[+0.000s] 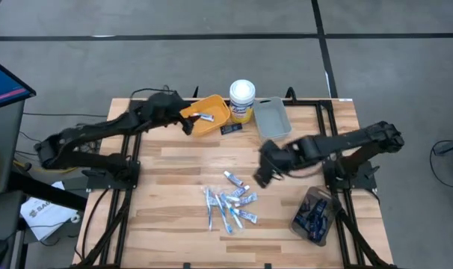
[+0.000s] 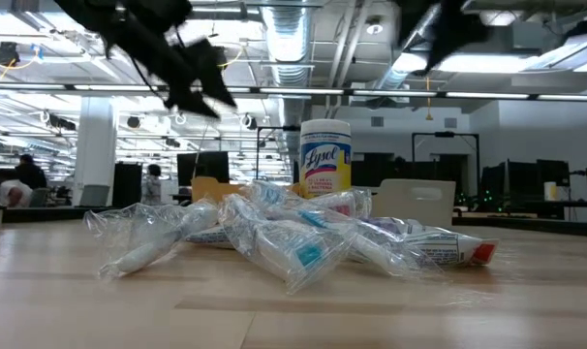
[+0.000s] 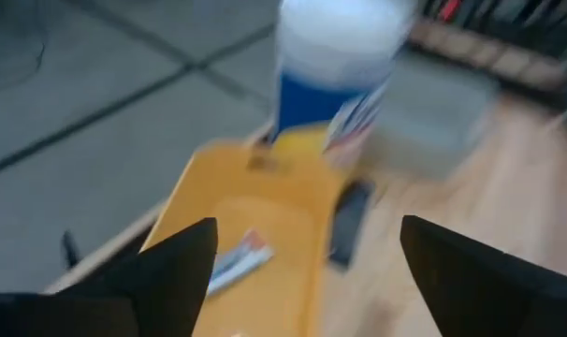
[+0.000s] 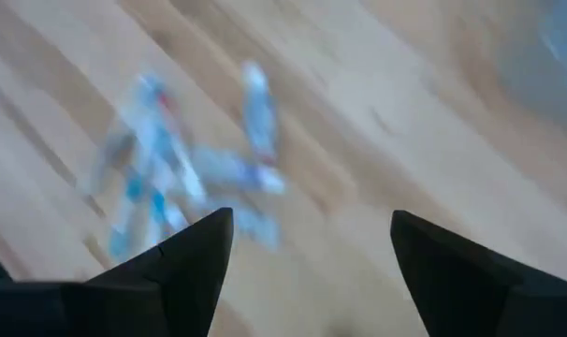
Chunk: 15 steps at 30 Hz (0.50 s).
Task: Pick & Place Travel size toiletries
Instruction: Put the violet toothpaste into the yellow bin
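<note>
The wooden table [image 1: 174, 187] carries a toiletries pile [image 1: 230, 205], yellow bin [image 1: 211, 119], canister [image 1: 242, 101] (white-lidded), grey tray [image 1: 273, 119].

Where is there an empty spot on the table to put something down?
The near-left wood, beside the pile of little tubes, is bare. So is the middle strip between the yellow bin and the pile. It is crowded at the far edge, around the wipes can, the grey tray and the clear box near right.
</note>
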### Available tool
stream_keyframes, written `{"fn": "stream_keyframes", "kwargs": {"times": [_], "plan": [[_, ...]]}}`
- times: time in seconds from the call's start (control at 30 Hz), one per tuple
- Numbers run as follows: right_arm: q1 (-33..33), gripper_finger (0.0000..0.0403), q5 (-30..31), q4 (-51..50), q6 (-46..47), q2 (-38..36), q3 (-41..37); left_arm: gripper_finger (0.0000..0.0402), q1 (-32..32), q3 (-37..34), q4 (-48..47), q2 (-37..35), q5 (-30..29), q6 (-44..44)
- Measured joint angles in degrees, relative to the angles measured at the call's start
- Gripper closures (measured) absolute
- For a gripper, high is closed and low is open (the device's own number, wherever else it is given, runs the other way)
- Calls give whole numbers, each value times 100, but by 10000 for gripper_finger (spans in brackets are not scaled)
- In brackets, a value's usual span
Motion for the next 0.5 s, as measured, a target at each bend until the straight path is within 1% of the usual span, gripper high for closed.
{"fn": "stream_keyframes", "kwargs": {"times": [0.13, 0.23, 0.37, 0.5], "plan": [[-516, 121, -363, 897, -1115, 326, -3, 102, -366, 0, -5, -1193, 84, -337], [-711, 121, -642, 1221, -1690, 705, -7, 135, -683, 2, 2, -2054, 84, -588], [-794, 121, -1059, 1555, -2063, 1226, -9, 198, -1079, 2, -17, -3005, 80, -750], [-828, 121, -1263, 1706, -2216, 1672, -12, 278, -1396, 2, -49, -3639, 98, -762]]}}
